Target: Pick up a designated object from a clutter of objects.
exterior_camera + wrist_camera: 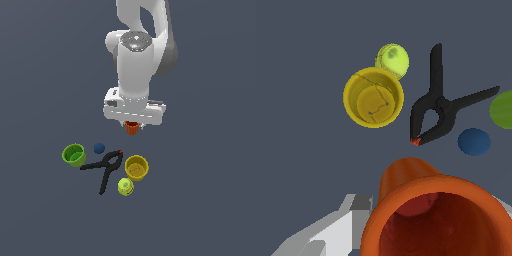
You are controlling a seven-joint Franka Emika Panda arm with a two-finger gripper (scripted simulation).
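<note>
Orange-red cup point(132, 128) sits pinched in the gripper point(132, 125), raised above the tabletop's middle. Remaining clutter point(107, 167) lies just beyond it.

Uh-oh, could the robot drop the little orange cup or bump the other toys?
Maybe. The gripper holds the orange cup right at its fingertips, and the cup's sides taper, so it could slip out. The wrist view shows only part of one finger, so I can't tell how firm the hold is. If it fell, it might land near the black clamp and yellow cup just below and knock them.
</note>
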